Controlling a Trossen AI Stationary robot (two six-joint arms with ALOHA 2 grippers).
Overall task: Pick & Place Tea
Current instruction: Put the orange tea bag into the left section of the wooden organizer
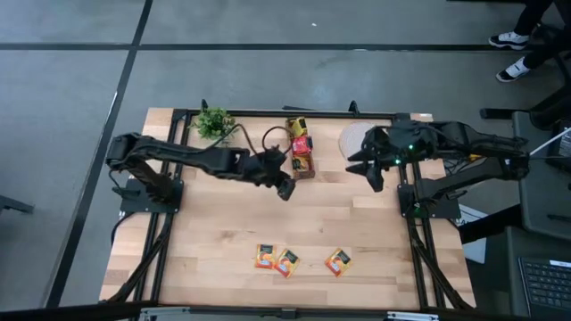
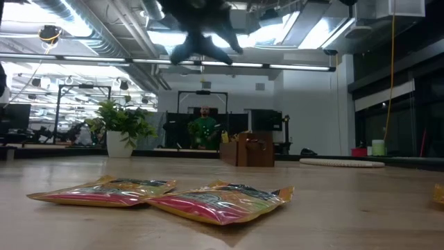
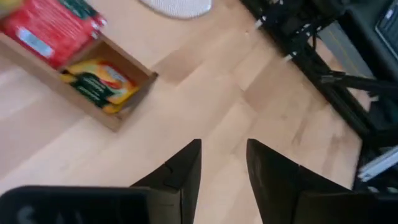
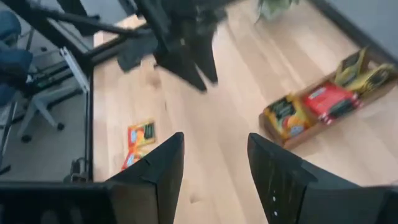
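Three orange tea sachets (image 1: 265,257) (image 1: 286,262) (image 1: 337,261) lie flat on the table near its front edge. A narrow cardboard box (image 1: 302,169) at the far middle holds more tea: a red sachet (image 3: 53,28) between yellow ones (image 3: 99,84). My left gripper (image 3: 224,146) hangs open above the bare wood just in front of the box, at the table's middle (image 1: 285,190), with nothing between its fingers. My right gripper (image 4: 214,140) is raised over the far right of the table (image 1: 375,183), open, holding nothing.
A small potted plant (image 1: 214,122) stands at the far left of the table. A round pale mat (image 1: 352,138) lies at the far right, partly under my right arm. Bare wood stretches between the box and the front sachets.
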